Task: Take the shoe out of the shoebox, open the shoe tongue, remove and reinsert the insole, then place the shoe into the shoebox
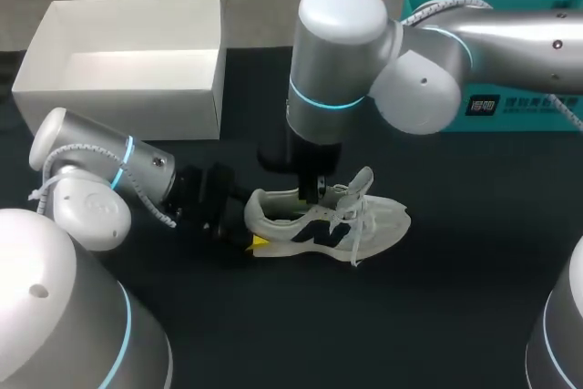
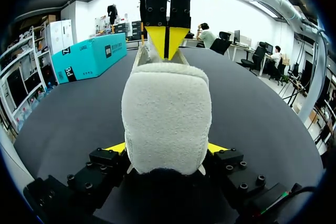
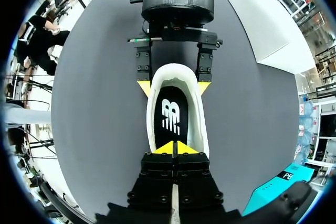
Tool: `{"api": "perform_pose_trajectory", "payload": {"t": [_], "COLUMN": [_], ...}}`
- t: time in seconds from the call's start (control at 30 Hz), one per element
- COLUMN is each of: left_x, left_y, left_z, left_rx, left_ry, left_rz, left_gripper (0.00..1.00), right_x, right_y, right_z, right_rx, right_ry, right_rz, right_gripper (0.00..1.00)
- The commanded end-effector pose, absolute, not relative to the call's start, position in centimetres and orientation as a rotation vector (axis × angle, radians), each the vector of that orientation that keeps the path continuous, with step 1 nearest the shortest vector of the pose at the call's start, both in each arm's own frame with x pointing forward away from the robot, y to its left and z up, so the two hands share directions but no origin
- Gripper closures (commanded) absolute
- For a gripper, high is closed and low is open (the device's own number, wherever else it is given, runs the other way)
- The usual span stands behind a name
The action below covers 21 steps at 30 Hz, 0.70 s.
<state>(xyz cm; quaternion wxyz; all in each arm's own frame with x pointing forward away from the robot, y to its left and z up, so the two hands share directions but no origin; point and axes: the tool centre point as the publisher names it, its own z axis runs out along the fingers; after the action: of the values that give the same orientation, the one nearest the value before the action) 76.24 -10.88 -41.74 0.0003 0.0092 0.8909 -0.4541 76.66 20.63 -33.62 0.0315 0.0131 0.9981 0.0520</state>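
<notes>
At the heel of the shoe [image 1: 328, 225], the left claw [image 2: 167, 149] is gripping low down, below the collar, one yellow tip pressing on each side and holding the shoe steady on its sole. Above the shoe's opening, the right claw [image 3: 174, 148] is pointing straight down. Its two yellow tips are pressed together at the tongue end of the opening, and nothing is visible between them. Whether they are touching anything cannot be told. Inside the shoe, the black insole [image 3: 170, 119] is lying flat, its white logo facing up. The tongue [image 1: 363, 178] appears to be standing up and away from the opening.

Judging from this, the shoe is out of its box and the tongue is open, so the task is sitting in its insole stage. Whether the insole is waiting to be pulled out or is back in place cannot be told. Returning the shoe to the box is not yet done.

Beyond the shoe's heel, well apart from it, the white shoebox [image 1: 118, 114] is sitting open on the dark desk [image 1: 437, 298], showing only its white interior and no shoe. Beyond the shoe's toe, a teal box [image 1: 510, 107] is lying closed, with its contents hidden.
</notes>
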Motion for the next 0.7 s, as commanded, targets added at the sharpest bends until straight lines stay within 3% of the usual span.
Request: {"api": "perform_pose_trajectory", "payload": {"t": [0.03, 0.7], "left_x": [76.1, 76.1], "left_y": [-10.9, -10.9], "left_z": [-41.7, -41.7], "left_rx": [0.027, 0.027], "left_ry": [2.797, 2.797], "left_rz": [-1.423, -1.423], "left_gripper": [1.00, 1.00], "right_x": [76.7, 74.5], "right_y": [20.8, 19.4], "right_z": [-34.8, -36.2], "right_rx": [0.048, 0.090], "right_ry": [3.085, 3.151], "right_rz": [0.159, 0.127], "right_gripper": [1.00, 1.00]}}
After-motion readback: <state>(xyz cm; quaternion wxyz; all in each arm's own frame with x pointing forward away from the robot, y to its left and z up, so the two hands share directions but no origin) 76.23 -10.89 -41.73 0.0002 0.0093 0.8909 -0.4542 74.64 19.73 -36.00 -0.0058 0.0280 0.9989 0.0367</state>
